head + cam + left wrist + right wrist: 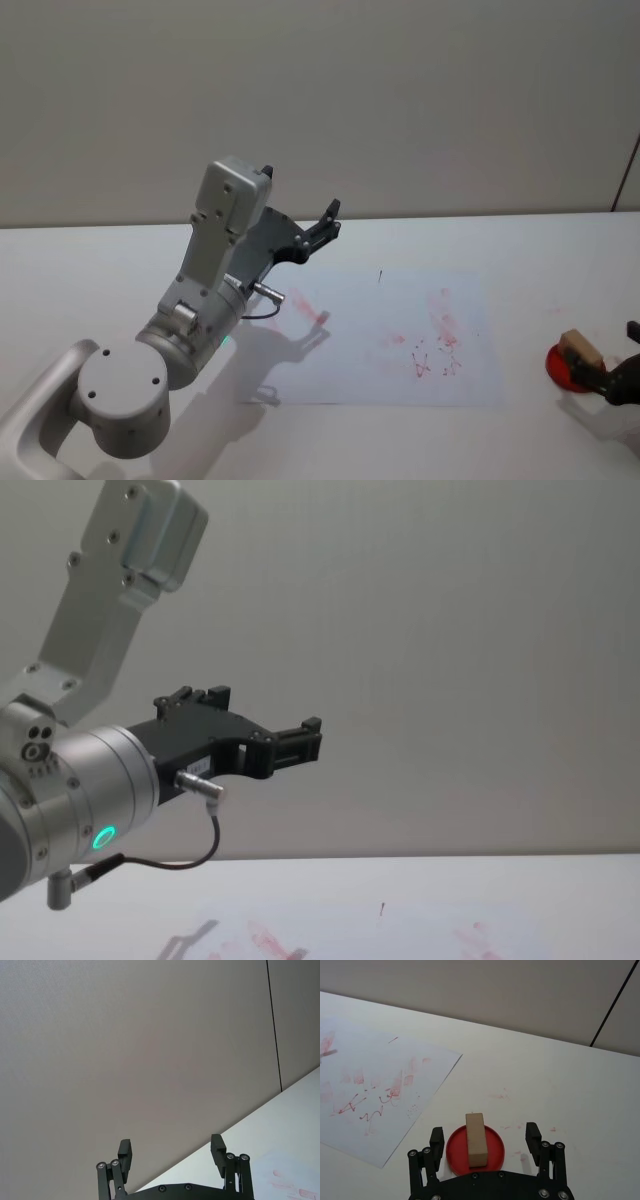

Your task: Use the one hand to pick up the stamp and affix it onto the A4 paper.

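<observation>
The stamp (476, 1139), a light-brown wooden block, stands on a round red ink pad (492, 1146) on the table, right of the paper. It also shows at the right in the head view as the stamp (580, 349). My right gripper (485, 1136) is open, with one finger on each side of the stamp and a clear gap to both. Its black tip (622, 378) sits at the head view's right edge. The A4 paper (390, 340) lies flat mid-table, marked with red ink smudges. My left gripper (325, 225) hangs open in the air above the paper's far left corner, holding nothing.
The raised left arm (215, 270) stands over the table's left half and throws a shadow on the paper's left side. Faint red ink spots (502, 1095) mark the white tabletop near the pad. A plain wall (450, 630) runs behind the table.
</observation>
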You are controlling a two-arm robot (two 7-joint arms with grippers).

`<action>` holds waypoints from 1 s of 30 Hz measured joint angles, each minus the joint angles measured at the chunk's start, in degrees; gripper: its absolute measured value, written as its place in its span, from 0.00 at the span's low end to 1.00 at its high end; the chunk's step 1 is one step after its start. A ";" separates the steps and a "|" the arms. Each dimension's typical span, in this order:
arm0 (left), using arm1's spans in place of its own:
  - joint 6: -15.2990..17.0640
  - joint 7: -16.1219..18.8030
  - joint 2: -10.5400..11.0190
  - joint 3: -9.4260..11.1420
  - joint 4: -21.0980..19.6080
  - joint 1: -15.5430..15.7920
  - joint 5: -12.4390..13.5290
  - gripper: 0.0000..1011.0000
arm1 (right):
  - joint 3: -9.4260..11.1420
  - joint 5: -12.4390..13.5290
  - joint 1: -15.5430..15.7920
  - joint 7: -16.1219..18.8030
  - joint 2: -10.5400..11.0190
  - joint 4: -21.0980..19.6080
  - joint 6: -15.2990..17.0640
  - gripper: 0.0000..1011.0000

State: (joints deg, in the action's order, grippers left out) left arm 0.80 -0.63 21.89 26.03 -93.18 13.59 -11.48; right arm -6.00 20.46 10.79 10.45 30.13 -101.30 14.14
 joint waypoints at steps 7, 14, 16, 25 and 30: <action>0.00 0.00 0.00 0.00 0.00 0.00 0.00 0.99 | -0.68 -1.35 -1.33 0.32 -0.85 1.09 1.18 0.99; 0.00 0.00 0.00 0.00 0.00 0.00 0.00 0.99 | -1.37 -2.36 -2.48 0.97 -1.71 2.22 2.53 0.99; 0.00 0.00 0.00 0.00 0.00 0.00 0.00 0.99 | -1.58 -2.63 -2.79 1.16 -1.99 2.56 3.01 0.99; 0.00 0.00 0.00 0.00 0.00 0.00 0.00 0.99 | -2.20 -3.37 -3.69 1.41 -2.88 3.65 4.32 0.97; 0.00 0.00 0.00 0.00 0.00 0.00 0.00 0.99 | -2.40 -3.59 -3.98 1.49 -3.14 4.01 4.76 0.85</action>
State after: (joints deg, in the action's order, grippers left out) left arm 0.79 -0.63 21.89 26.02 -93.18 13.59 -11.48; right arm -8.39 16.87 6.82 11.93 26.99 -97.29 18.89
